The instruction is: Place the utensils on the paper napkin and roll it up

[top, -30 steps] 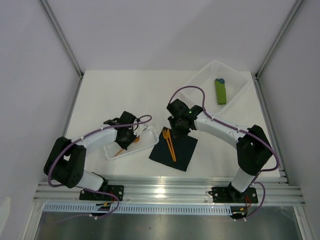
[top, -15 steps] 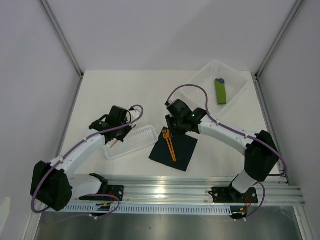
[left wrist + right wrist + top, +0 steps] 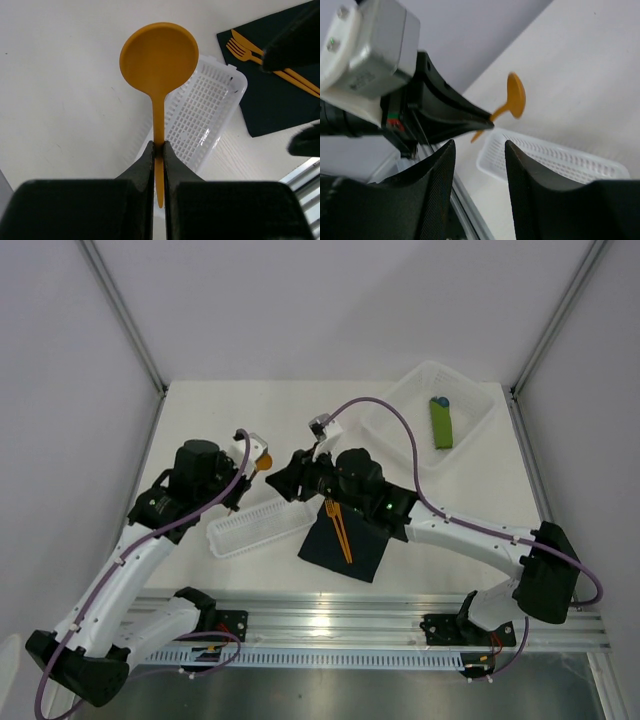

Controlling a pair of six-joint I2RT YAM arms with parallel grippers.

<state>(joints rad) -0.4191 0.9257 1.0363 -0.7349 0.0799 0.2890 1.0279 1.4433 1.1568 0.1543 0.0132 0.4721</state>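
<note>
Left gripper pinching spoon near basket, green roll in tub

Paper napkin — cropped in the left wrist view.

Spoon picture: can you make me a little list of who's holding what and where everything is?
left tool: shut on the spoon's handle
spoon: orange, held up in the air
right tool: open, holding nothing
napkin: black, lying flat
fork and knife: orange, lying on the napkin
basket: white, empty, beside the napkin
</note>
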